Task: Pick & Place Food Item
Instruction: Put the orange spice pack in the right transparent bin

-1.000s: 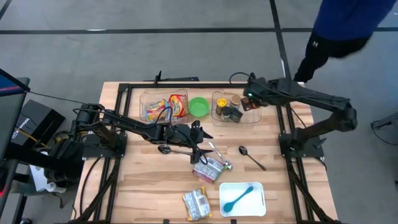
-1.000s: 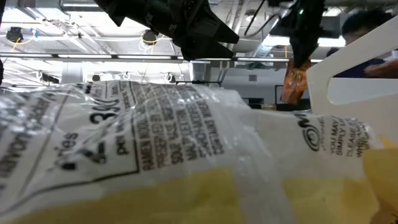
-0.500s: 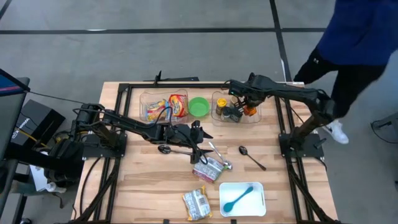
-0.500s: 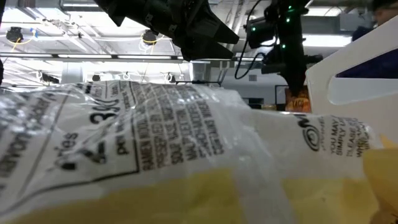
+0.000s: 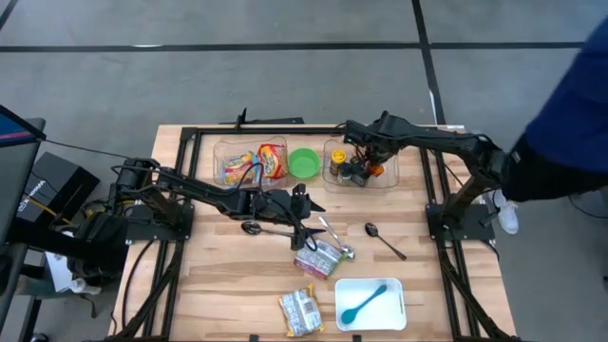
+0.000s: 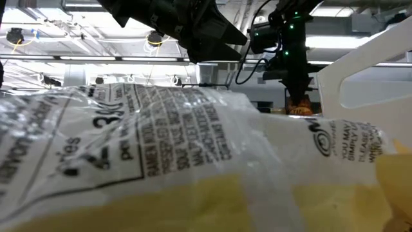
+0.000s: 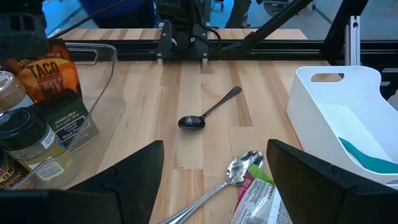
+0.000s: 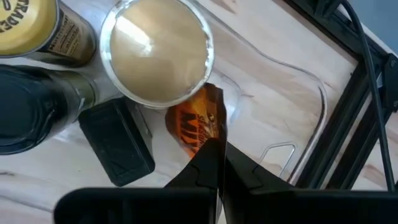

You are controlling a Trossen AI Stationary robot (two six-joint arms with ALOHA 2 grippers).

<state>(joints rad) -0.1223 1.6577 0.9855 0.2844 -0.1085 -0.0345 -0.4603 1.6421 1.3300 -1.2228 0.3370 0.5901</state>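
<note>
While pinching crinkly orange packet (image 8: 200,127), right hand (image 8: 214,163) shut

The wooden table (image 5: 237,285) stands on a grey floor (image 5: 190,85) crossed by dark lines. Overhead, the ceiling (image 6: 58,26) carries exposed pipes and bright strip lighting (image 6: 341,42).

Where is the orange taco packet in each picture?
High view: the orange taco packet sits in the clear bin at the table's back right, under the right gripper.
Low view: a small orange patch below the right arm, right of center.
Left wrist view: far left, standing in the bin.
Right wrist view: center, pinched by the shut gripper.
Shared landmark: the clear bin.
</note>
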